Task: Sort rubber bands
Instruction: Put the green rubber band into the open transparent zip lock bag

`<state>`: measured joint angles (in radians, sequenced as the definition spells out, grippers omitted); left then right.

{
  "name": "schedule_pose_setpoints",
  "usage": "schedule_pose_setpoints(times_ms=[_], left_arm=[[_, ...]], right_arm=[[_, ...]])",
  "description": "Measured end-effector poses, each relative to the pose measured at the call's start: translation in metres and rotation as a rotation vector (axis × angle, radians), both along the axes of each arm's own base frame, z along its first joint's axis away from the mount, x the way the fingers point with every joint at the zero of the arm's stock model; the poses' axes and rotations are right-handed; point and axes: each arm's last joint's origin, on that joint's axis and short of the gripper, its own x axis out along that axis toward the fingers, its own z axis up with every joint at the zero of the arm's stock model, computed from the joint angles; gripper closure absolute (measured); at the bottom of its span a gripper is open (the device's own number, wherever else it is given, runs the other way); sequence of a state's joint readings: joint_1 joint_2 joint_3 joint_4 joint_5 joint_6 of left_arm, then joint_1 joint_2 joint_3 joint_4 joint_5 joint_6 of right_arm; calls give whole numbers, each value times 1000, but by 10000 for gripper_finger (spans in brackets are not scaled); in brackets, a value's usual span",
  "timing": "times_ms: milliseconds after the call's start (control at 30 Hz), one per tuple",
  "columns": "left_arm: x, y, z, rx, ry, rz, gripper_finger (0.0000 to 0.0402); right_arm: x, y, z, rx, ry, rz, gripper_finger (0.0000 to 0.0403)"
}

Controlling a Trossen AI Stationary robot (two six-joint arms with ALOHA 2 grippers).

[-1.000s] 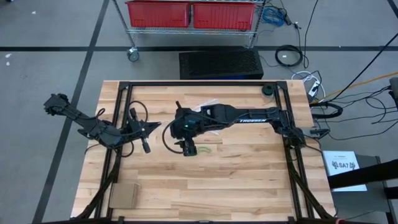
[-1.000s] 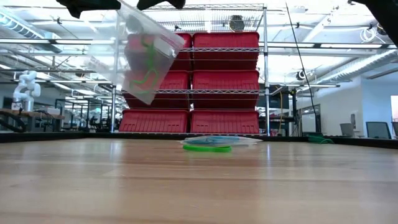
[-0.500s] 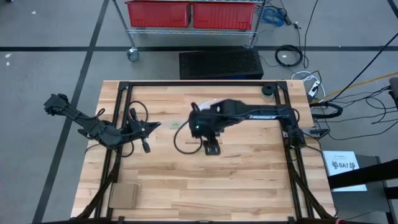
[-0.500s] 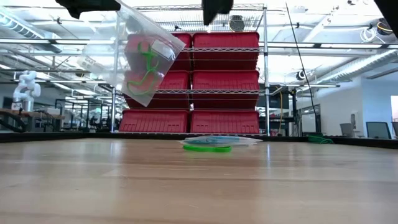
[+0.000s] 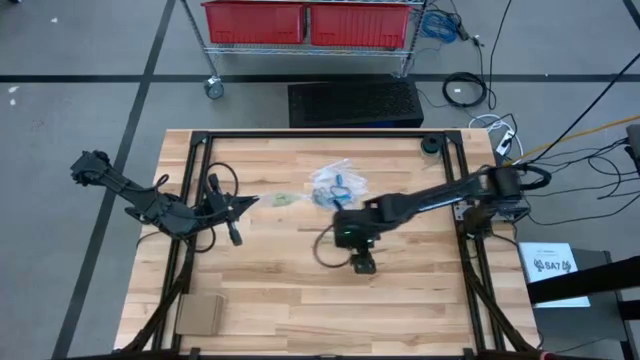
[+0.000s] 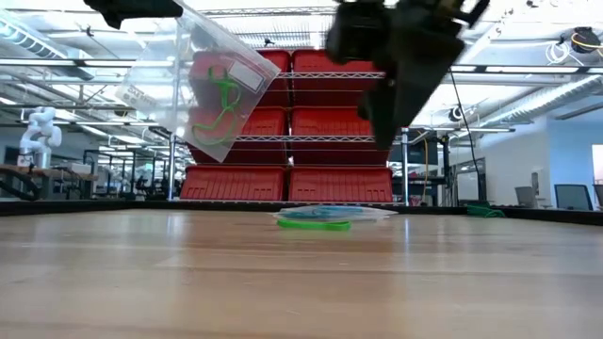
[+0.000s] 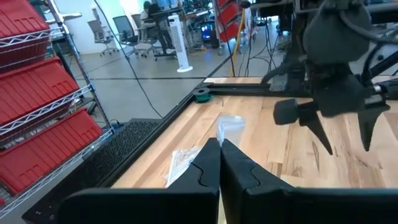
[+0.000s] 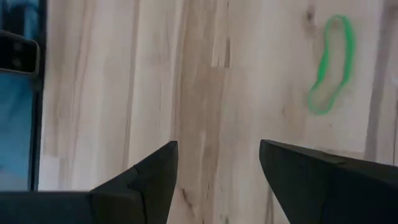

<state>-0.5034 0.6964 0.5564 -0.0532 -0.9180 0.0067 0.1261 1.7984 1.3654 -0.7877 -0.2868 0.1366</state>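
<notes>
The right gripper (image 5: 362, 264), jaws apart and empty, hovers over bare wood; the green rubber band (image 8: 331, 63) lies on the table just ahead, its length running away from the gripper. The left gripper (image 7: 220, 163) pinches the clear bag (image 6: 209, 80) aloft at far left.

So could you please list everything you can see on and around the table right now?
Table: one, light wood, under both arms.
Lying bag: one, clear, mid-table, blue bands inside.
Held bag: one, clear, hanging above the table, green bands inside.
Loose rubber band: one, green, on the table just in front of the lying bag.
Flat pad: one, brown, at a table corner on the left arm's side.
Bins: several, red, on a wire shelf beyond the table.
Cables: several, black, on the floor.
Left gripper: one, dark, shut on the held bag.
Right gripper: one, dark, open and empty, over mid-table.
</notes>
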Motion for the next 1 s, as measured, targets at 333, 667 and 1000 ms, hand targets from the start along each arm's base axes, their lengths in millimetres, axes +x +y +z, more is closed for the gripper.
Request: schedule_pose_setpoints(times_ms=[333,667,1000], left_arm=[[0,0,0,0,-1,2,401],[0,0,1,-4,-9,3,401],[0,0,1,6,-4,1,401]], right_arm=[[-78,-16,-23,-94,-513,-321,186],[-81,-23,-65,-25,-602,-500,186],[-38,1,-97,-235,-521,-411,201]])
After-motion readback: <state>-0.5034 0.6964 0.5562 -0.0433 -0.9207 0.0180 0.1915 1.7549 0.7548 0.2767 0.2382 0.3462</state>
